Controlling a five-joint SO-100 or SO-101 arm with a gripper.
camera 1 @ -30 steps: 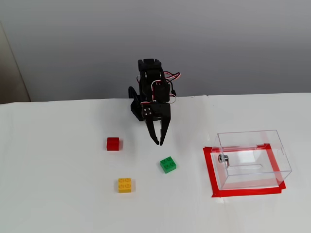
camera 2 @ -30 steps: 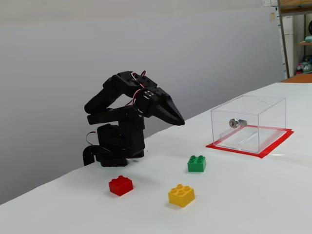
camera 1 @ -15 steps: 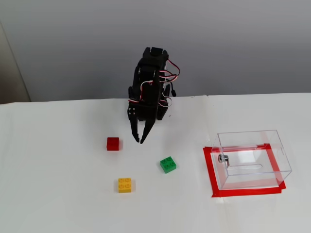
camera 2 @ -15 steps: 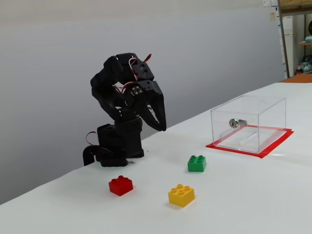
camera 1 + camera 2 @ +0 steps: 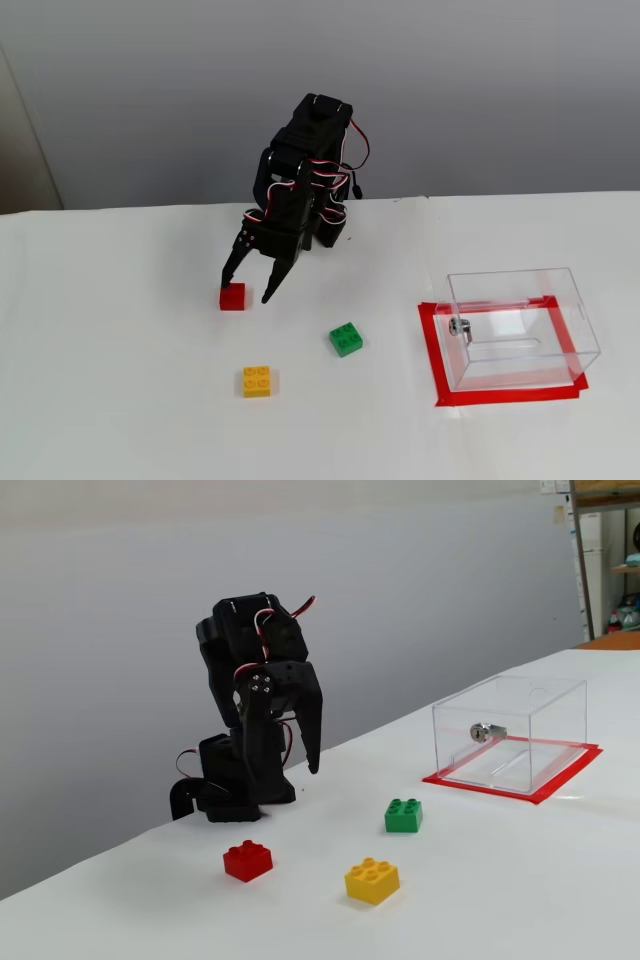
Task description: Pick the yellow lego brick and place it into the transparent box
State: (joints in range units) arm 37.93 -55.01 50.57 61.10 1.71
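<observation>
Above the red brick (image 5: 232, 296), the end effector (image 5: 247, 286) hangs spread.

**Two fixed cameras, high front and low side**

One fixed view looks down steeply from the front, facing the grey wall, with the arm (image 5: 300, 200) at upper centre. The other sits low beside the worktop (image 5: 520, 880), looking across it, arm at left. Both share the arm, three bricks and transparent box (image 5: 520, 325).
</observation>
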